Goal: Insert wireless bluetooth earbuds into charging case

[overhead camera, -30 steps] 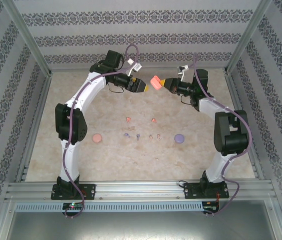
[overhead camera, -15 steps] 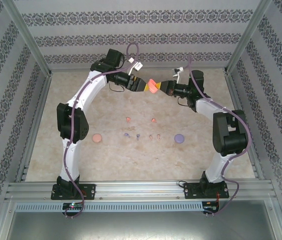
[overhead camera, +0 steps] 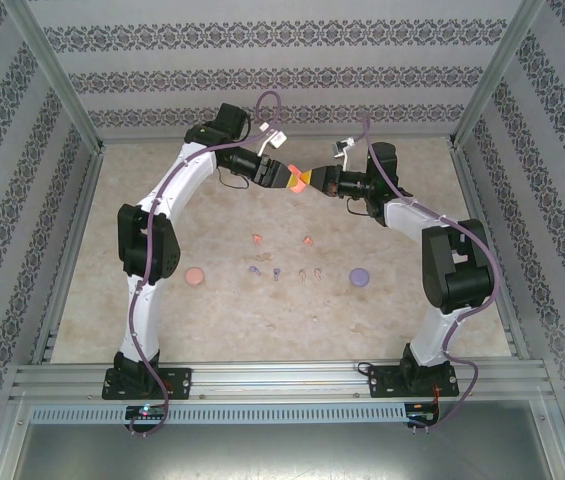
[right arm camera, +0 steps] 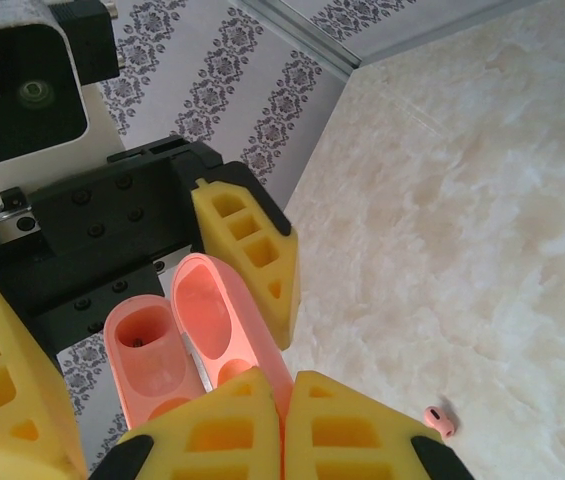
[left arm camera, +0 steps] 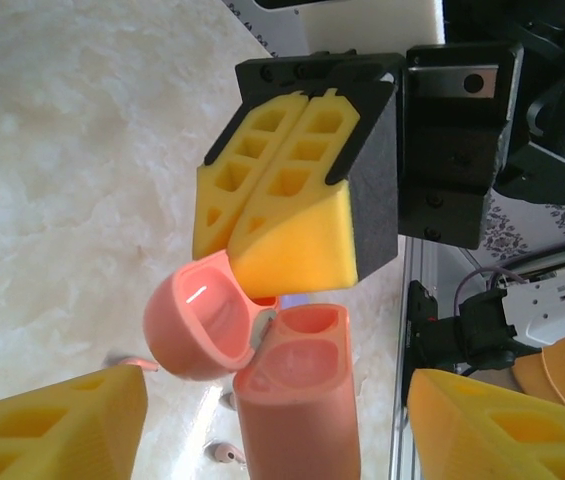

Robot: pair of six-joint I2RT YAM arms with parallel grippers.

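An orange-pink charging case (overhead camera: 301, 181) hangs in the air at the back of the table, between both grippers. Its lid (left arm camera: 202, 315) stands open and its two wells (left arm camera: 307, 350) are empty. My right gripper (right arm camera: 282, 405) is shut on the lid's rim (right arm camera: 224, 310). My left gripper (left arm camera: 272, 390) is open and straddles the case body (left arm camera: 297, 420), with a gap on each side. Several earbuds lie on the table: orange ones (overhead camera: 257, 238), purple ones (overhead camera: 253, 269) and pinkish ones (overhead camera: 303, 274). One pinkish earbud (right arm camera: 439, 420) shows below the right wrist.
A closed pink case (overhead camera: 194, 276) lies left of the earbuds and a closed purple case (overhead camera: 359, 277) right of them. The marble tabletop (overhead camera: 162, 330) is bounded by a metal frame (overhead camera: 282, 375) and patterned walls.
The right gripper has carried the case down and left to the left gripper. The left gripper has come in around the case body, and its jaws have narrowed.
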